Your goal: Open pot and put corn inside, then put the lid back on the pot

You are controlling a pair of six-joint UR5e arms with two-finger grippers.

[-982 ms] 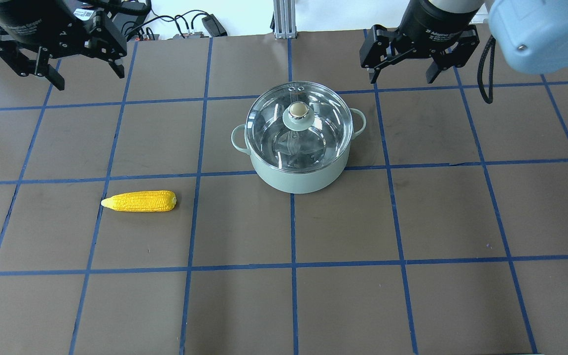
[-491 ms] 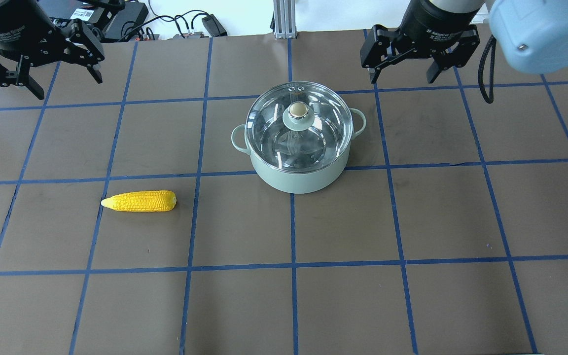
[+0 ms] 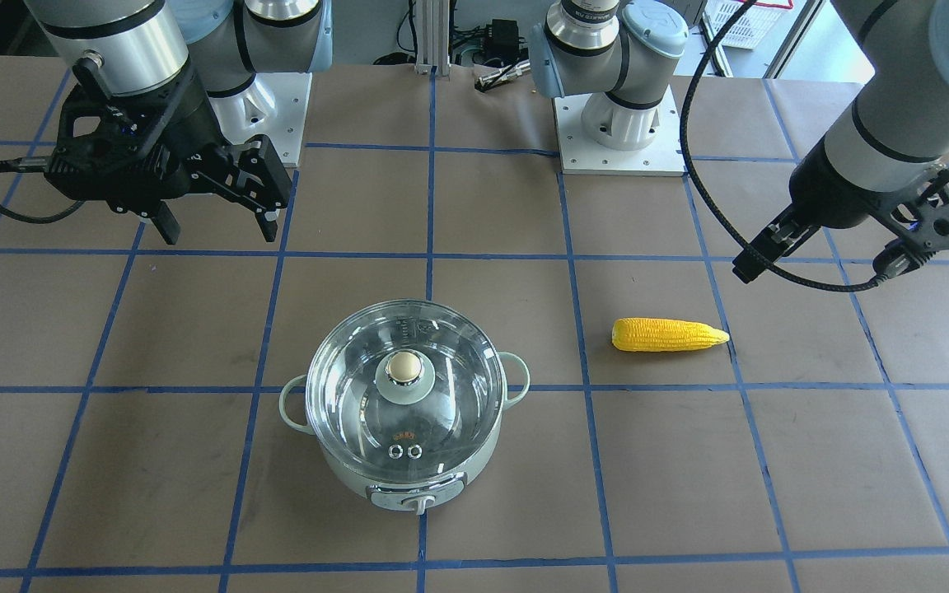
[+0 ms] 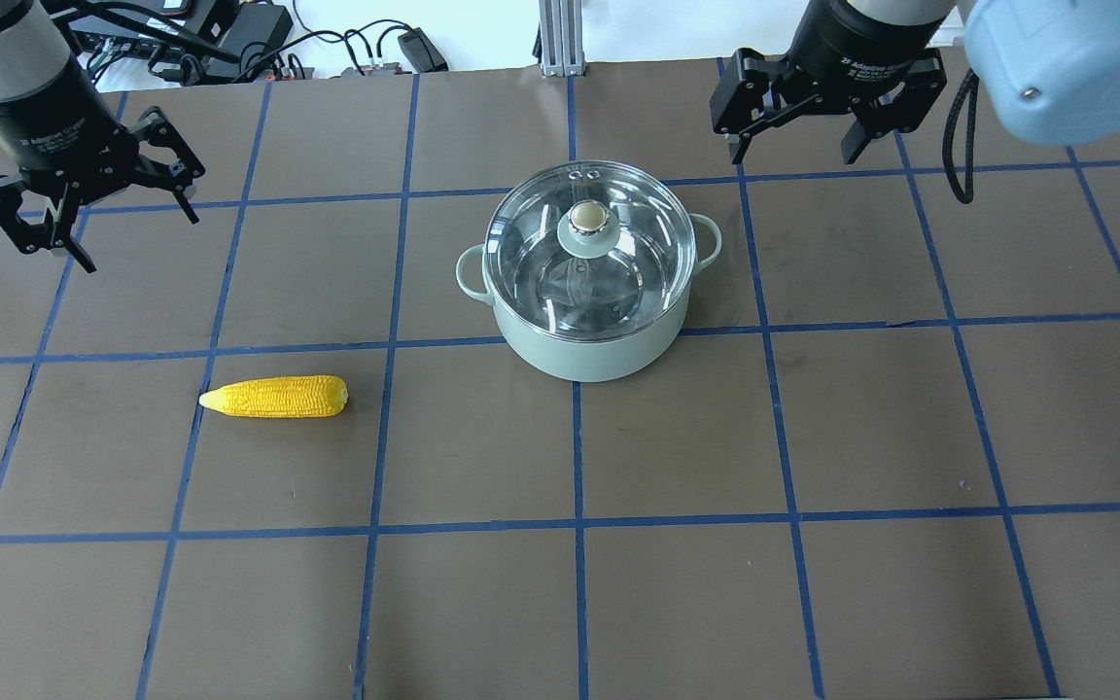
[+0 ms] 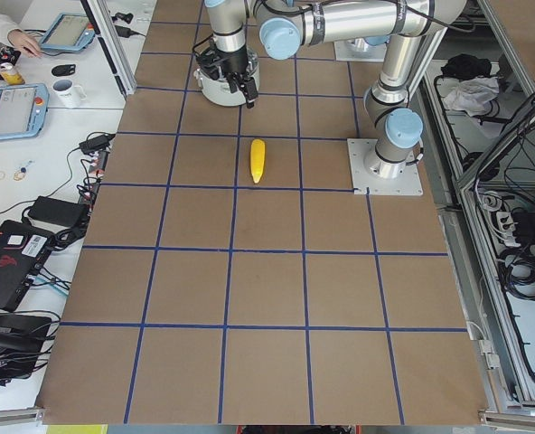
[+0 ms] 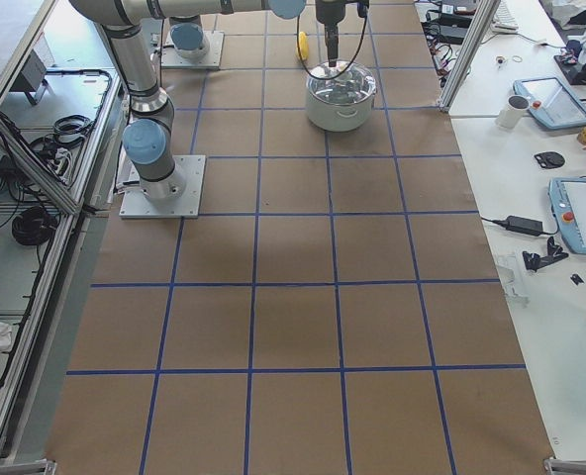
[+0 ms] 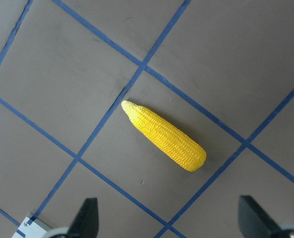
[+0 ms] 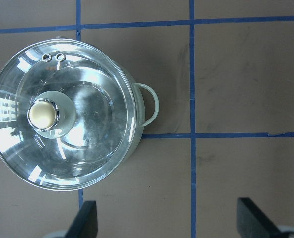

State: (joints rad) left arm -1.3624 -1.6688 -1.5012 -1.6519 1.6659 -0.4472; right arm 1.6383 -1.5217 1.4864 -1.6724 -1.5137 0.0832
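Observation:
The pale green pot (image 4: 591,355) stands at the table's middle with the glass lid (image 4: 638,262) on it, beige knob (image 4: 587,219) up. It also shows in the front view (image 3: 396,492) and the right wrist view (image 8: 149,104). The yellow corn (image 4: 273,397) lies flat on the table, left of the pot, tapered end pointing away from it. My left gripper (image 4: 137,241) is open and empty, in the air beyond the corn (image 7: 164,136). My right gripper (image 4: 793,156) is open and empty, on my side of the pot, to its right, with the lid (image 8: 87,148) below its camera.
The table is brown with a blue tape grid (image 4: 577,437). Cables and power supplies (image 4: 366,53) lie past the far edge. The arm bases (image 3: 619,132) stand on the robot's side. Operators' desks with tablets (image 6: 580,213) run along the far long side.
My left gripper has moved down from the far left corner toward the corn, nearer the table. The right gripper, pot, lid and corn have not moved.

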